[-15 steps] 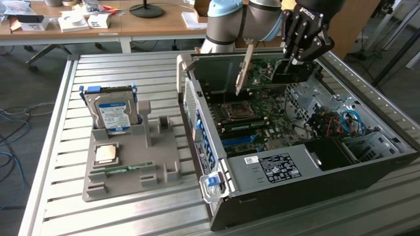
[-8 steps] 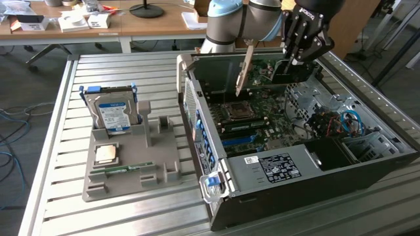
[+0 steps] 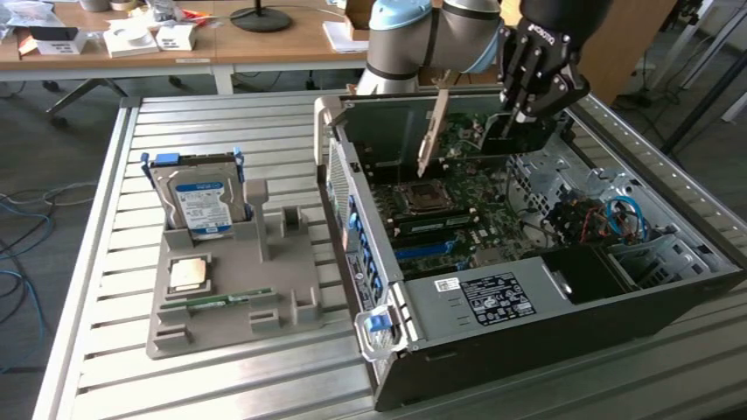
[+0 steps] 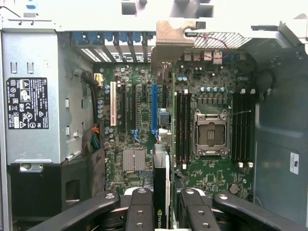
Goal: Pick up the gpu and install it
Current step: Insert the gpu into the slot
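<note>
In the wrist view the gpu (image 4: 161, 185) appears edge-on as a narrow black card with a green logo, clamped between my two black fingers (image 4: 139, 211). My gripper (image 4: 163, 211) is shut on it. The card's silver end bracket (image 4: 171, 38) reaches toward the case's rear wall. The card hangs above the motherboard, roughly in line with the blue expansion slot (image 4: 154, 108). In the exterior view my gripper (image 3: 526, 118) holds the gpu (image 3: 520, 140) over the far end of the open computer case (image 3: 561, 350), with the bracket (image 3: 435, 131) sticking out beside it.
A grey parts holder (image 3: 280, 262) on the slatted table carries a hard drive (image 3: 205, 197), a CPU chip (image 3: 189, 276) and a green memory stick (image 3: 222, 302). Inside the case are the power supply (image 3: 491, 297), the empty CPU socket (image 4: 210, 134) and cables (image 3: 618, 219).
</note>
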Robot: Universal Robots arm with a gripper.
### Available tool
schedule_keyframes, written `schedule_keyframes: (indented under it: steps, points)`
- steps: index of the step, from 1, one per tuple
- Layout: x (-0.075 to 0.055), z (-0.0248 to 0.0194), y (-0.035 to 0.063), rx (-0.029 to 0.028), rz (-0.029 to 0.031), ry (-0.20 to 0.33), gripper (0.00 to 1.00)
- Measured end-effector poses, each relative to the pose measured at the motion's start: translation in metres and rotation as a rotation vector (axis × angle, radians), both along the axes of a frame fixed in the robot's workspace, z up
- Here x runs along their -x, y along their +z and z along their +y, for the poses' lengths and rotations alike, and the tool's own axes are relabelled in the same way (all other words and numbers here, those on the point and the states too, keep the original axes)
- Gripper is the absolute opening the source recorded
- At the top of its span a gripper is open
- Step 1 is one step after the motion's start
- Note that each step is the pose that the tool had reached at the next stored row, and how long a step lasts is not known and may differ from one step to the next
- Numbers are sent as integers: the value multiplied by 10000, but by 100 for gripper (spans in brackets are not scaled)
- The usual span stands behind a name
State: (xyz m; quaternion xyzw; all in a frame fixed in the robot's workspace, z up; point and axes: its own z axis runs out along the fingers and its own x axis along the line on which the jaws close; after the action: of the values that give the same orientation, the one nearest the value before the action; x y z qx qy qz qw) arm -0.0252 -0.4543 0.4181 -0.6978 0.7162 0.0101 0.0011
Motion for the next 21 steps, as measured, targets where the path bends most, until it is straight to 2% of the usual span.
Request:
schedule_keyframes:
  steps: [4,12,21]
  points:
    - [7,0,-63,1,0,39,26]
    - [8,0,-78,-4,-2,43,26]
    - [17,0,-235,-7,-8,43,26]
